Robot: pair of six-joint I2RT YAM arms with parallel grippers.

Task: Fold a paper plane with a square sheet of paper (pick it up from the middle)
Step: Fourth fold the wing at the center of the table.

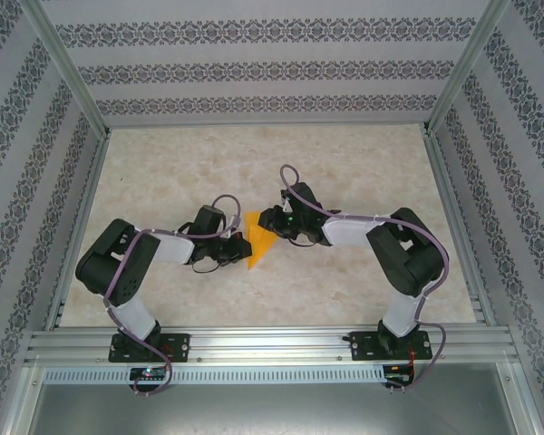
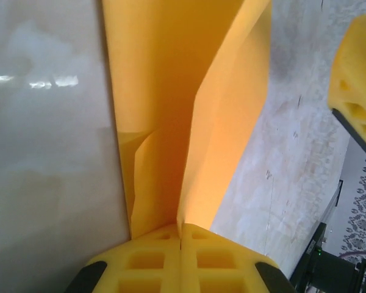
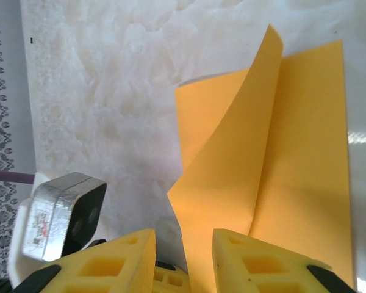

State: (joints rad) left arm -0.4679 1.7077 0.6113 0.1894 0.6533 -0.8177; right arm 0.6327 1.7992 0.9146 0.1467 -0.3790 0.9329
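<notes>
While I watch from the overhead camera, both arms reach inward and meet near the middle of the table (image 1: 363, 172), well away from every corner. The square sheet of paper (image 1: 258, 245) sits between them, somewhat closer to the near edge than to the far one, and it reads as a small creased orange-yellow wedge.

The left gripper (image 1: 238, 246) is at the paper's left side. On its wrist camera its yellow fingers (image 2: 146, 262) are pressed together, pinching the sheet (image 2: 171, 122), which rises away from them in a long crease with one panel folded over.

The right gripper (image 1: 270, 220) is at the paper's far tip. Its wrist camera shows its fingers (image 3: 256, 265) apart. The sheet (image 3: 293, 152) lies partly flat on the table, one flap lifted, with its near edge running down into the gap between those fingers.
</notes>
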